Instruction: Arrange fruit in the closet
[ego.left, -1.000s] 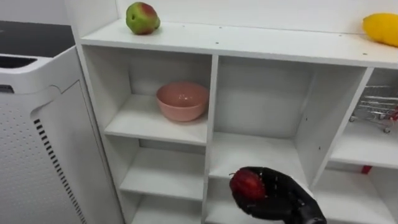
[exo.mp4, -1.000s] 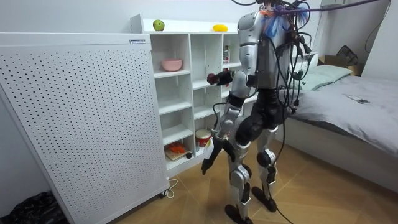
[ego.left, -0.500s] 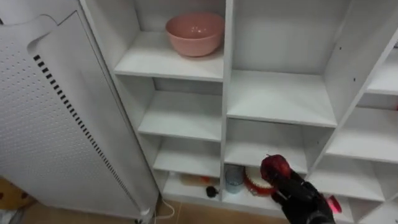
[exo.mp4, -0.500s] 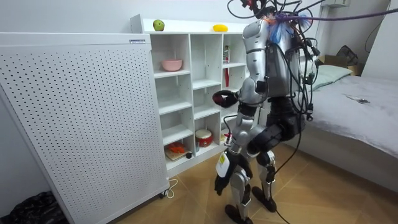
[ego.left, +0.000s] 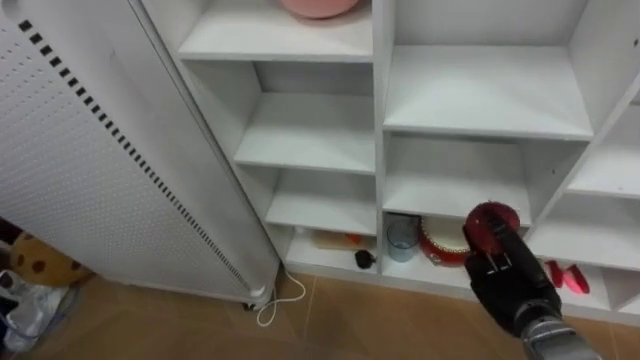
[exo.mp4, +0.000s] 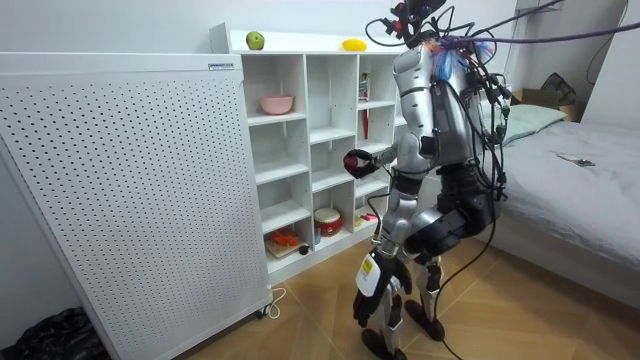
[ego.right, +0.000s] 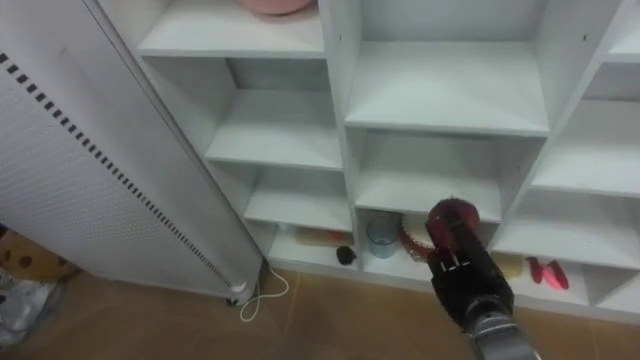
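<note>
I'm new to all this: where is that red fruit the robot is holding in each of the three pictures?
Left eye view: the red fruit is lower right, in the right hand, before the bottom shelves.
Right eye view: it is just right of the middle, low down, in the same hand.
Room view: it is at the centre, held out toward the closet.
Shared landmark: the pink bowl, above and left of the fruit.

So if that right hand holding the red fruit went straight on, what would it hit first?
Probably the white closet's shelf in the middle column, just above the compartment holding the glass. The right hand, curled round the red fruit, points there; depth is unclear.
</note>
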